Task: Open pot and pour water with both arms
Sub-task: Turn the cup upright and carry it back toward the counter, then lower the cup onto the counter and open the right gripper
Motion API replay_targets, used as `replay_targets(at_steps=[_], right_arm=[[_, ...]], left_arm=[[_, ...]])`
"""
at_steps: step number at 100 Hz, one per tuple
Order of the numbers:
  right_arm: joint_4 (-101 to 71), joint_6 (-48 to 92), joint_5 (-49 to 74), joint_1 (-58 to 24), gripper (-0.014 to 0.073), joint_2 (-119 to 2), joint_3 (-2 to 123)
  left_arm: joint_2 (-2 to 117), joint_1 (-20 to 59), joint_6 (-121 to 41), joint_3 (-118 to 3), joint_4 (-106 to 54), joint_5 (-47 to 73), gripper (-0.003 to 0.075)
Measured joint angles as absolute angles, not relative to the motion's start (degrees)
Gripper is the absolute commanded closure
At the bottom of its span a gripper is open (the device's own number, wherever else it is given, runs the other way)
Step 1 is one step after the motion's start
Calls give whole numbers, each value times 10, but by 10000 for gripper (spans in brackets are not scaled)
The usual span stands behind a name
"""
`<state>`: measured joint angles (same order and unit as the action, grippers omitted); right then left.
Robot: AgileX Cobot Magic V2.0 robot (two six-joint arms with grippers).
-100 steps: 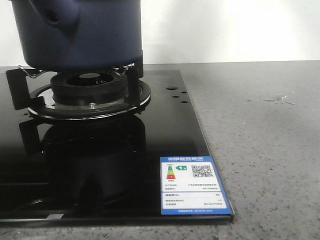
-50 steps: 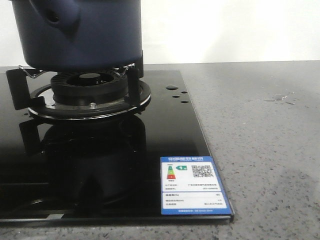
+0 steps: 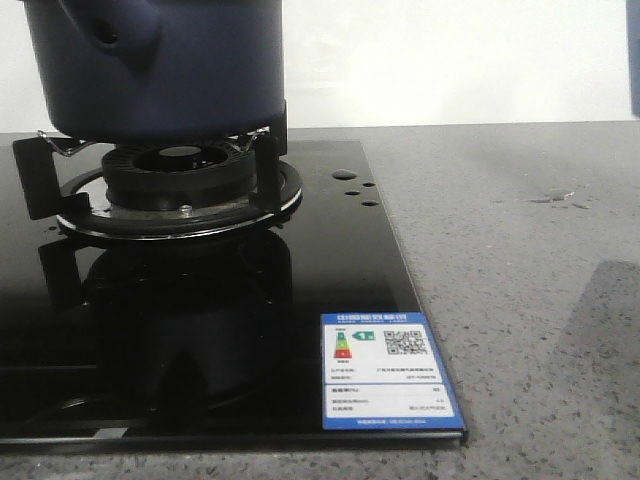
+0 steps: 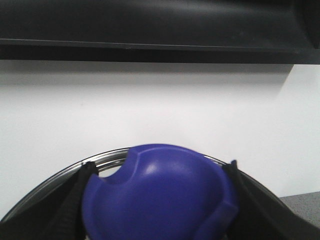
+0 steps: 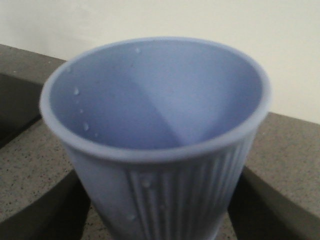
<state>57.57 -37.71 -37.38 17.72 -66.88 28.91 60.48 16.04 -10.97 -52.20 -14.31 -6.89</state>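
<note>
**Operator:** Starting at my right gripper (image 5: 160, 220): it's clamped on the pale blue cup (image 5: 155, 135), a dark finger pressed against each side of the ribbed wall. The cup is upright, mouth open to the camera, droplets on the inside and no pool of water that I can see.

**Spotter:** And your left?

**Operator:** The left gripper (image 4: 160, 220) has its dark fingers (image 4: 70, 205) tight on either side of a blue knob (image 4: 160, 195), with a shiny metal rim curving behind it. I take that to be the lid, lifted clear so the pot's mouth is free.

**Spotter:** Where's the pot?

**Operator:** The pot (image 3: 160, 65) sits on the burner stand (image 3: 175, 195) of the black glass stove (image 3: 330, 270), at the far left of the front view, side handle facing us. Its top is cut off, so I can't confirm it's open. A blue sliver at the right edge may be my cup, well apart from the pot.
</note>
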Motion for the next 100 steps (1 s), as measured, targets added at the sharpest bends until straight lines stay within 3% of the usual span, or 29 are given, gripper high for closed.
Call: replay_targets(at_steps=[59, 100], right_arm=[[504, -296, -457, 203, 323, -802, 273], [496, -296, -478, 204, 323, -823, 273]], left_arm=[[605, 160, -110, -522, -143, -69, 349], [605, 160, -110, -522, -143, -69, 348]])
